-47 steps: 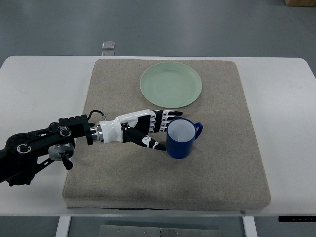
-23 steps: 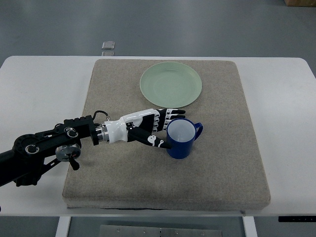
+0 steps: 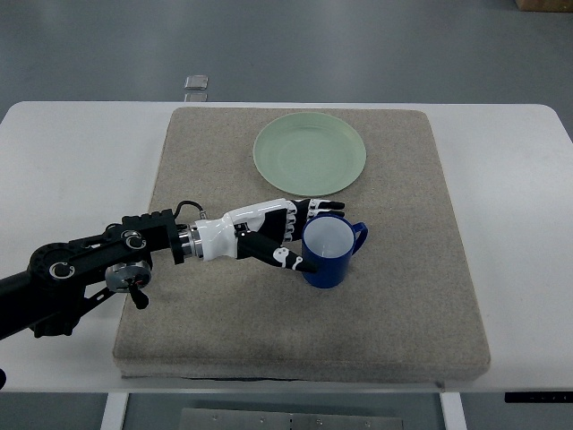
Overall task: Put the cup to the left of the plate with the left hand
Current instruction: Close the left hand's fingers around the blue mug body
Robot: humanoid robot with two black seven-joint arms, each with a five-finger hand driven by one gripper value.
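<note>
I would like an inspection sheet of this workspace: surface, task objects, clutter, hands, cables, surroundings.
Surface: white table carrying a beige mat.
Job's things: blue cup upright on the mat, empty, handle pointing right; green plate behind it, empty.
Clutter: small clear object on the floor beyond the table.
Hands: left hand at the cup's left side, fingers around its wall, grasp not surely closed; right hand not in view.
Cables: thin black loop at the left wrist.
Surroundings: grey floor.
</note>
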